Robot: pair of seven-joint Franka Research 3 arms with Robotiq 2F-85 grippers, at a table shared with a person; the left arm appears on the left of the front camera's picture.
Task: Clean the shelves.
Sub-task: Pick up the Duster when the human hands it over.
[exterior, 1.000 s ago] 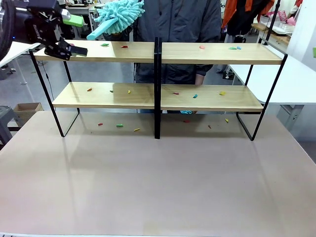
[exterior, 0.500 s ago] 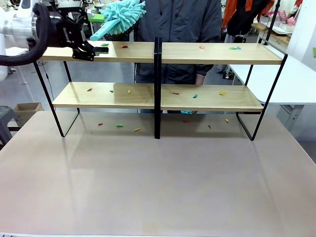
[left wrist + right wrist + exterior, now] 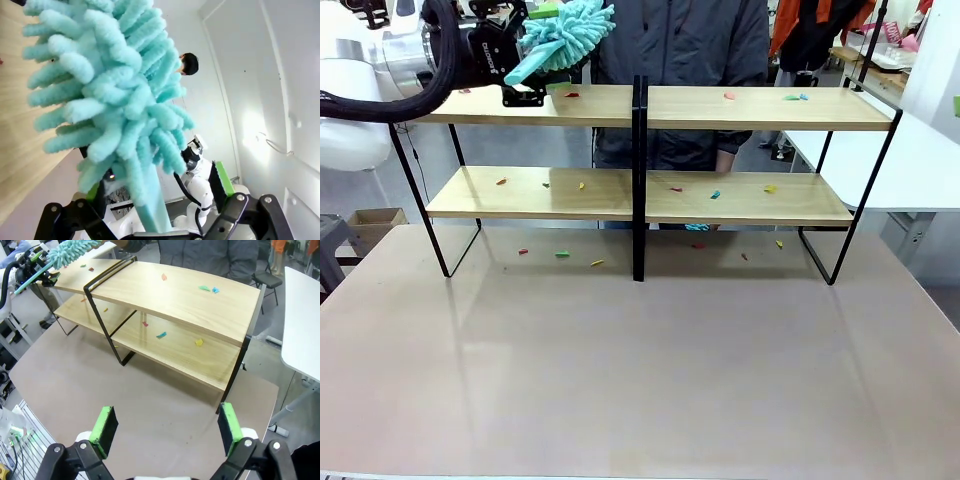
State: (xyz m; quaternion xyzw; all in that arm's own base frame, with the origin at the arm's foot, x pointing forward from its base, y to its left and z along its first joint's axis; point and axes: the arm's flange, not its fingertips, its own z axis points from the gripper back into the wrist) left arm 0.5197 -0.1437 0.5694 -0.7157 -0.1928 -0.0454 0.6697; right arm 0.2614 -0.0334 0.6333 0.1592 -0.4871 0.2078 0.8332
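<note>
The shelves (image 3: 760, 108) stand at the table's far side, light-wood boards in a black frame, also seen in the right wrist view (image 3: 165, 295). Small coloured scraps (image 3: 565, 254) lie on the boards and on the table under them. A teal fluffy duster (image 3: 565, 30) hangs above the upper left board, its handle slanting down to my left gripper (image 3: 533, 55). In the left wrist view the duster (image 3: 110, 95) looms close, and its handle runs down between my open fingers (image 3: 220, 181). My right gripper (image 3: 166, 429) hovers open high over the table, holding nothing.
A person in a dark grey jacket (image 3: 680, 40) stands behind the shelves. A white table (image 3: 930, 160) lies to the right, and a cardboard box (image 3: 375, 218) sits on the floor at the left. The tan tabletop (image 3: 640, 380) spreads in front of the shelves.
My left gripper has moved right along the upper left board, and its open fingers now straddle the duster's handle. The duster has hardly moved.
</note>
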